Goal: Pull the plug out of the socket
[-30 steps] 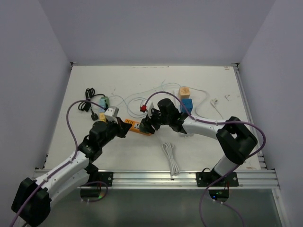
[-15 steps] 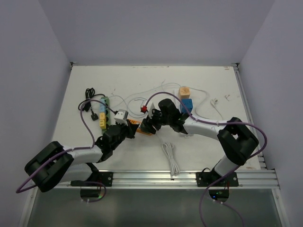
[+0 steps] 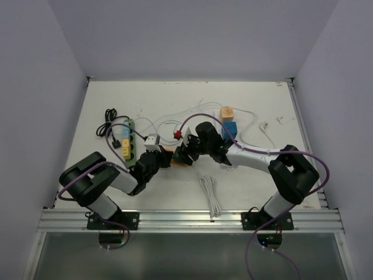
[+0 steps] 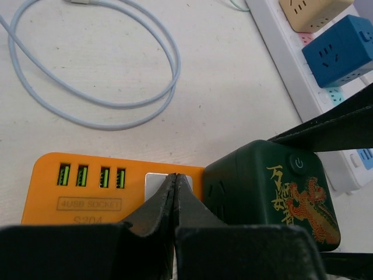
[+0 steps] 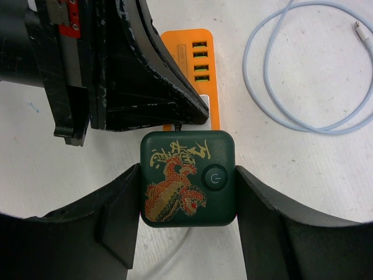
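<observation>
Plug (image 5: 187, 178): dark green cube, golden dragon

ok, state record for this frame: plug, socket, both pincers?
plug: green plug, dragon print, butted against the orange socket's end
socket: lying flat, ports up
left pincer: shut, tips on the socket's top beside the plug
right pincer: shut on green plug, one finger each side
task: plug not yet pulled clear

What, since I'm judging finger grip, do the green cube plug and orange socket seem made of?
The green cube plug looks like hard plastic, satin-matte, with a printed gold dragon and soft highlights. The orange socket seems smooth moulded plastic: uniform colour, tone-on-tone lettering.
</observation>
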